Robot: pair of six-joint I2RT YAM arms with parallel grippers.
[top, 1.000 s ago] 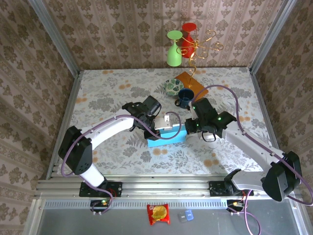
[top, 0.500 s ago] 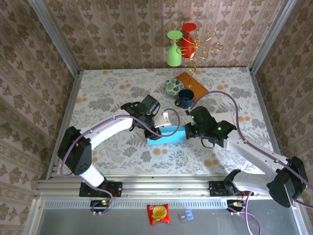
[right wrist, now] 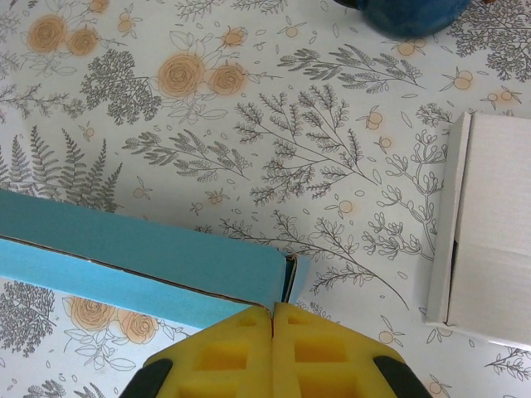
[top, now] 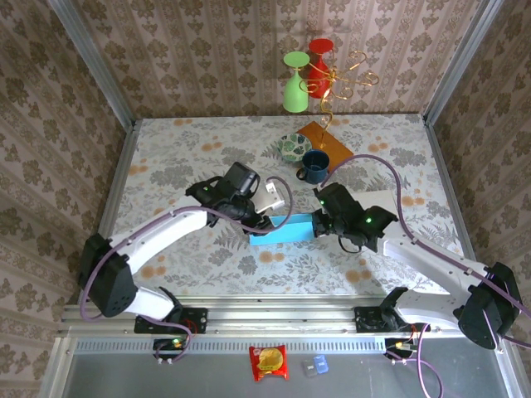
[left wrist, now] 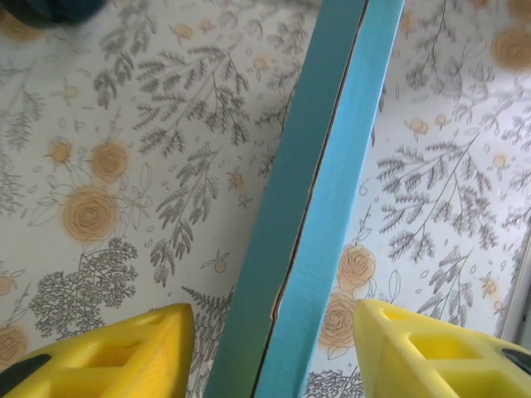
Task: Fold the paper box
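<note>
The long blue paper box point(top: 284, 233) is held up above the middle of the table point(top: 166, 157). The left gripper point(left wrist: 270, 319) stands open astride it, with its fingers point(left wrist: 124, 356) clear of both long edges. The right gripper point(right wrist: 274, 308) is closed on the paper wall at the box's right end.

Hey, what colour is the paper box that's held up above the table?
The paper box is plain light blue; clearest in the left wrist view.
</note>
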